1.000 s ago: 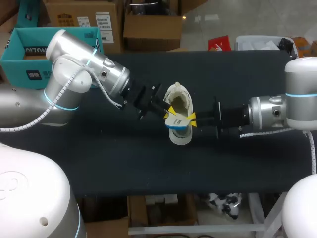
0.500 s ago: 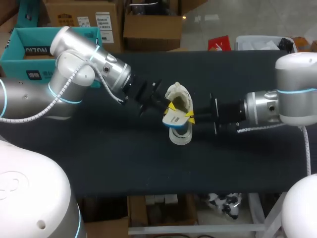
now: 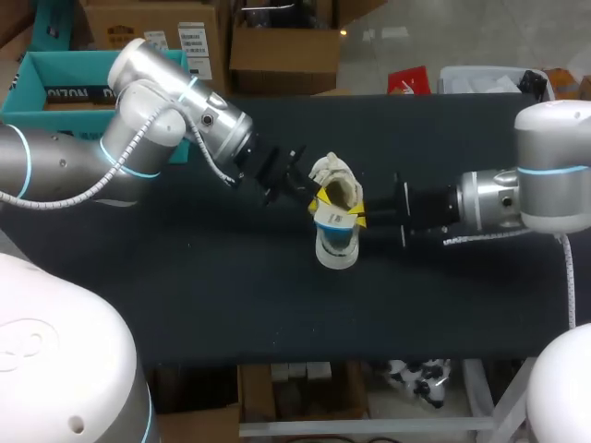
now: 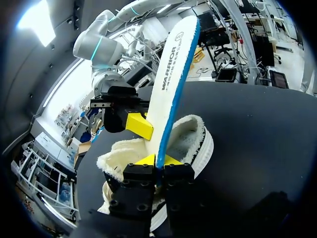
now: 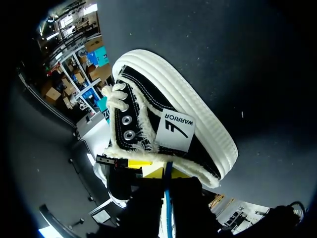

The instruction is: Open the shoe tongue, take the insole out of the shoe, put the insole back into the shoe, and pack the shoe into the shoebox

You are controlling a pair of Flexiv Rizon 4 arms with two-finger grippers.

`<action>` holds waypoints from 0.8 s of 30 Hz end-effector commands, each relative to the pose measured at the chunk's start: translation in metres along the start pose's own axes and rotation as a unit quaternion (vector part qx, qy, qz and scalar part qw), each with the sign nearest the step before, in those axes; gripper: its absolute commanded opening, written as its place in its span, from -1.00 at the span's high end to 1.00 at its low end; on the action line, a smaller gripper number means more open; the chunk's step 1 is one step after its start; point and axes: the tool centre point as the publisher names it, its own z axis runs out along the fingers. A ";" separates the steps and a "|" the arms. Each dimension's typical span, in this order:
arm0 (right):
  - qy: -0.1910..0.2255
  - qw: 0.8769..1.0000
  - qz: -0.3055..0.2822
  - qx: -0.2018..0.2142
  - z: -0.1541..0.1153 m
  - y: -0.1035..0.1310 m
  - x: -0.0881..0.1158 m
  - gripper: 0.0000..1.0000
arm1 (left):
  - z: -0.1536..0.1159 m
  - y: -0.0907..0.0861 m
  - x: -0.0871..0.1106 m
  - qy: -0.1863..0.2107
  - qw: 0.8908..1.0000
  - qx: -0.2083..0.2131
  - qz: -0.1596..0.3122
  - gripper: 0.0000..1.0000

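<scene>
I am holding the insole (image 4: 169, 84) on edge over the shoe (image 3: 332, 251) at mid-desk (image 3: 231, 295), probably so its toe can slide into the opening. My left claw (image 4: 159, 159) is clamping it, and my right claw (image 5: 166, 172) is pinching it too. My left arm is lying between the shoe and the shoebox (image 3: 28, 101).

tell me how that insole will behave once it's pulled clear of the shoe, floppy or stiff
Probably fairly stiff: the insole stands almost straight up from the left gripper with no droop. Likely light, since it looks thin edge-on. Its smooth face might slip in a loose pinch.
</scene>
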 end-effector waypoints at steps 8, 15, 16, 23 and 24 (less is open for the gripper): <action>0.001 1.000 -0.002 0.000 -0.002 0.008 -0.002 1.00 | -0.009 -0.026 0.016 -0.018 0.999 0.011 0.024 0.00; 0.004 1.000 -0.002 -0.002 -0.005 0.008 -0.003 1.00 | -0.011 -0.047 0.030 -0.023 0.998 0.012 0.051 0.30; 0.004 1.000 -0.002 -0.002 -0.005 0.008 -0.003 1.00 | -0.008 -0.049 0.030 -0.022 0.998 0.012 0.053 0.31; 0.002 1.000 0.000 0.000 -0.003 0.006 -0.005 1.00 | -0.002 -0.053 0.029 -0.022 0.998 0.010 0.063 1.00; 0.002 1.000 0.000 0.001 -0.003 0.006 -0.006 1.00 | -0.002 -0.054 0.029 -0.023 0.998 0.007 0.064 1.00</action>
